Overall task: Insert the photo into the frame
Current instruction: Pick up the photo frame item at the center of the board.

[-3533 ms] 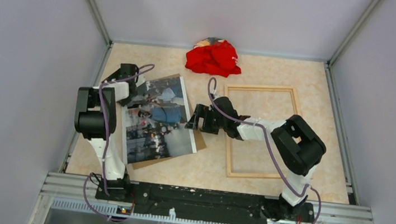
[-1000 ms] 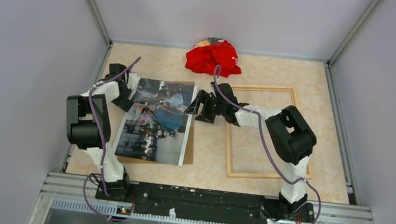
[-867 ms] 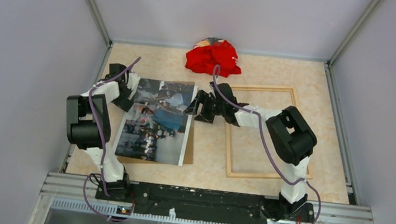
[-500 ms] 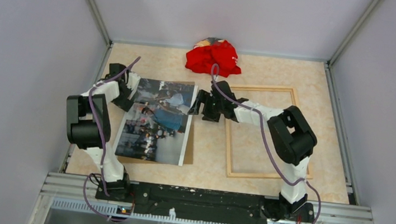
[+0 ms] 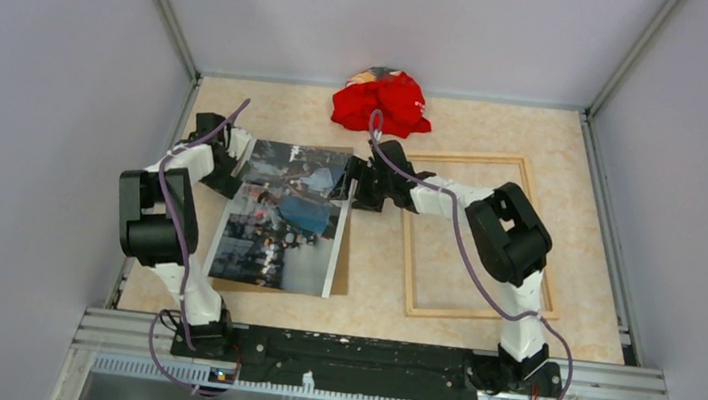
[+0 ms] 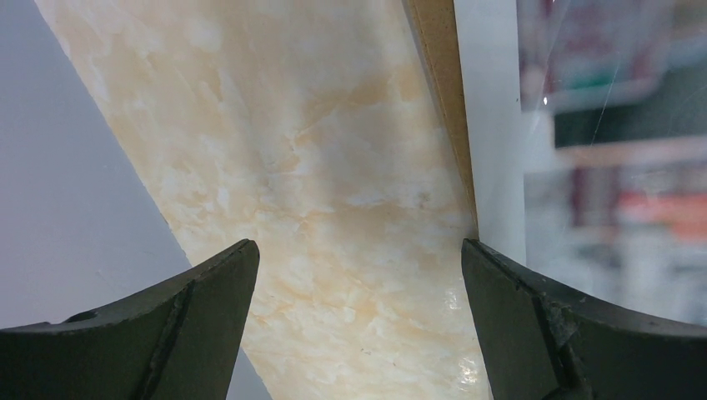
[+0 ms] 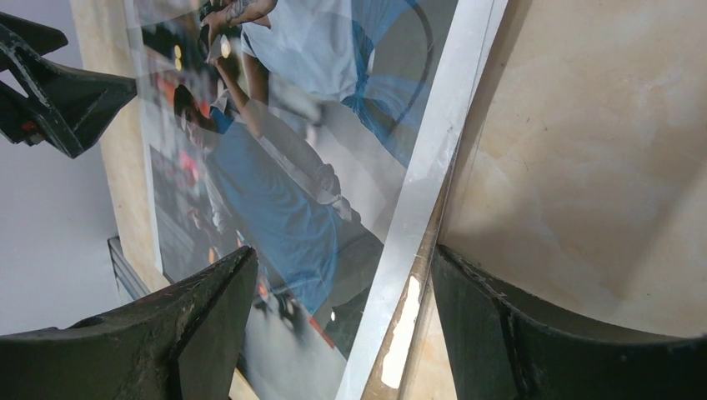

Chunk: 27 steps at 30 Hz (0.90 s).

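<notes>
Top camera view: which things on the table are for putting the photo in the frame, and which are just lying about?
For the job: photo; frame; probably the brown backing board under the photo.
Lying about: red cloth at the far edge.

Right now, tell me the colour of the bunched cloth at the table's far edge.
The cloth is bright red; the top view shows it best.
</notes>
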Available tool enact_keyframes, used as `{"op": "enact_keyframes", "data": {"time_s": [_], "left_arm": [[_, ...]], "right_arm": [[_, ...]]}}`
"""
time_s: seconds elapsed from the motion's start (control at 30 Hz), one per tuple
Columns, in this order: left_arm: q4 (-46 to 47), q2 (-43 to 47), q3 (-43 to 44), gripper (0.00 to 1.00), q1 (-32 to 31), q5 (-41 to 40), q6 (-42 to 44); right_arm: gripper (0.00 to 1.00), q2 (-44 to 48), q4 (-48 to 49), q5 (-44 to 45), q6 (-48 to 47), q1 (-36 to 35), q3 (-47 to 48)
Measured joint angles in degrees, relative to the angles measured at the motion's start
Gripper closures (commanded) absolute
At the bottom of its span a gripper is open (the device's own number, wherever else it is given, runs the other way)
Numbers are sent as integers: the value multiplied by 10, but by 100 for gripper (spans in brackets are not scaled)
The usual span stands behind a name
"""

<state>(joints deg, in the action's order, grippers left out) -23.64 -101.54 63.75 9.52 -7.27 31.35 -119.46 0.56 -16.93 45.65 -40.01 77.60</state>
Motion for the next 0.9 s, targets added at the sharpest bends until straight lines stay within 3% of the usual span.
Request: {"op": "enact_keyframes", "data": {"time_s": [0.27, 0.9], "left_arm": [[1, 0, 0, 2, -8, -12, -2], [16, 3, -9, 2, -27, -35, -9]], "right_arm": [[24, -1, -11, 3, -5, -1, 7], [25, -1, -169, 115, -86, -57, 88]]}}
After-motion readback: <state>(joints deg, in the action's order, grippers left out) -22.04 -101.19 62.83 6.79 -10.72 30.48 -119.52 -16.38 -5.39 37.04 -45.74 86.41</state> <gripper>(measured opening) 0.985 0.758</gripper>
